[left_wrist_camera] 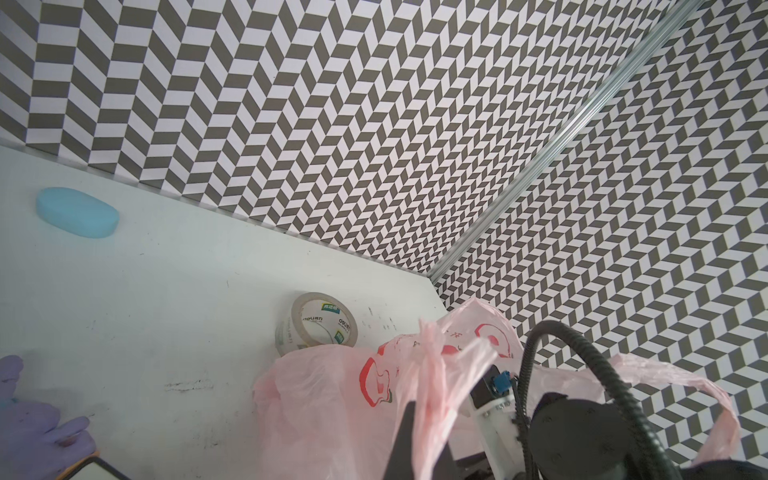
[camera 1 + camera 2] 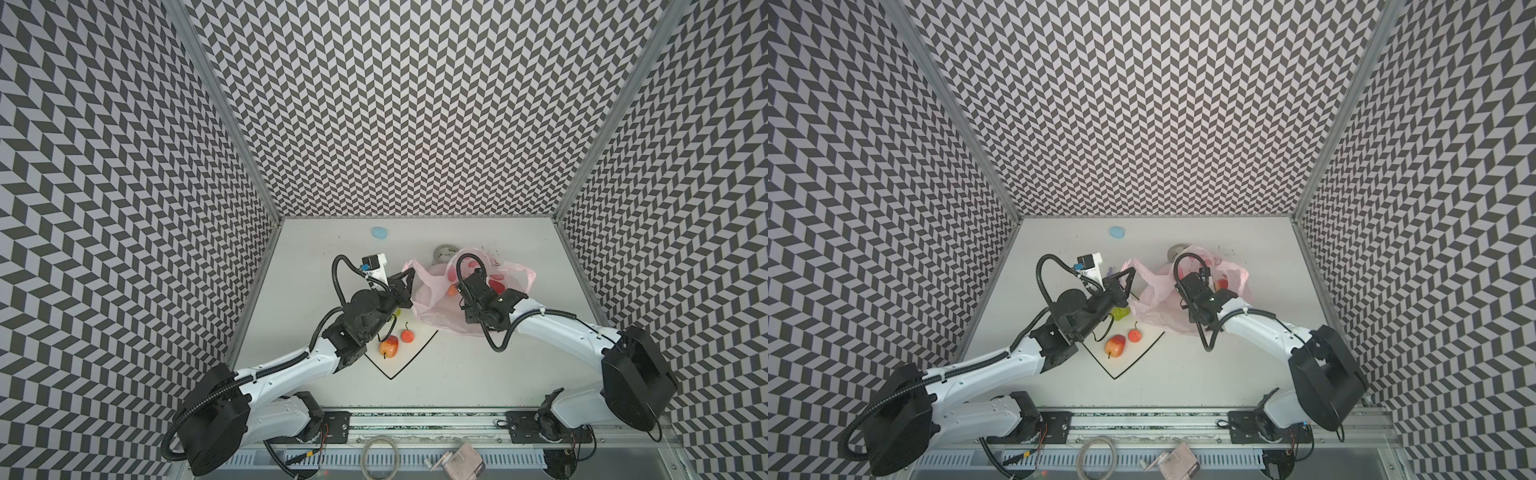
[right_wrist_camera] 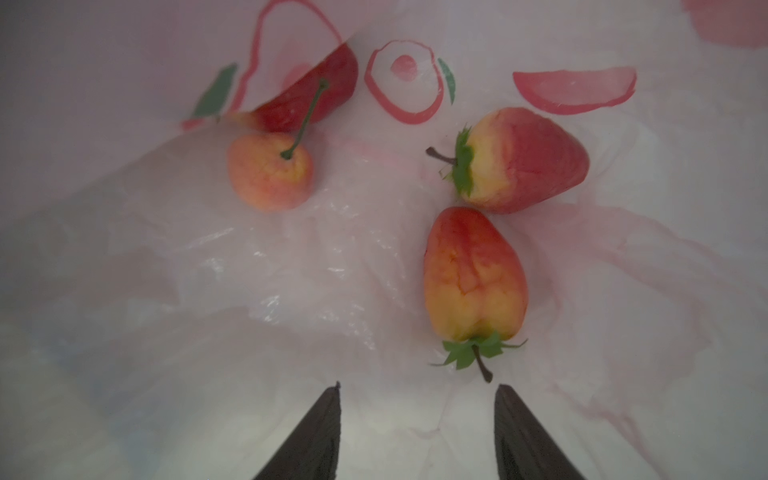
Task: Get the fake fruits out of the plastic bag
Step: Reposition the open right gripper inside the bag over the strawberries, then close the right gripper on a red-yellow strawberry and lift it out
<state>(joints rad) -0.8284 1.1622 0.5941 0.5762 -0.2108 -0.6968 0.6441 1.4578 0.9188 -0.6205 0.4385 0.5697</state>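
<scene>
**Interior of the thin, translucent pink plastic bag point(image 3: 249, 270), seen from the right wrist.** I am hovering the right pincer point(image 3: 417, 387) just short of the fake fruits lying on the bag's floor. Nearest, just beyond one fingertip point(image 3: 519, 440), a glossy red-and-yellow strawberry point(image 3: 473, 274) is pointing its green leaves and dark stem at the pincer. Behind it and almost touching, a second red-and-yellow strawberry point(image 3: 523, 160) is lying crosswise. Off to the side, apart from both, a small orange-yellow ball on a green stem point(image 3: 270, 172) is lying just beside a red apple-like fruit point(image 3: 336, 75), which a fold of printed film is half covering. The right pincer's jaws are standing apart and gripping nothing, and no fruit is touching them.

**Both top views.** The bag's film and my right arm are hiding that pincer. I am pinching the bag's handle edge with the left pincer point(image 2: 410, 271), fully closed on the film and lifting it above the white table point(image 2: 478, 374).

On the near side, outside the bag, a red-yellow apple point(image 2: 388, 346) and a small orange-red stemmed ball point(image 2: 408, 336) are lying on a white square sheet with a black edge point(image 2: 395, 365). A yellow-green pear point(image 2: 1120, 312) is showing partly under the left arm. Farther back, a grey tape roll point(image 2: 444, 252) is touching the bag's far side. A small purple figure point(image 1: 29, 415) is lying near the left pincer, and a light blue blob point(image 2: 379, 232) is lying near the far wall.
</scene>
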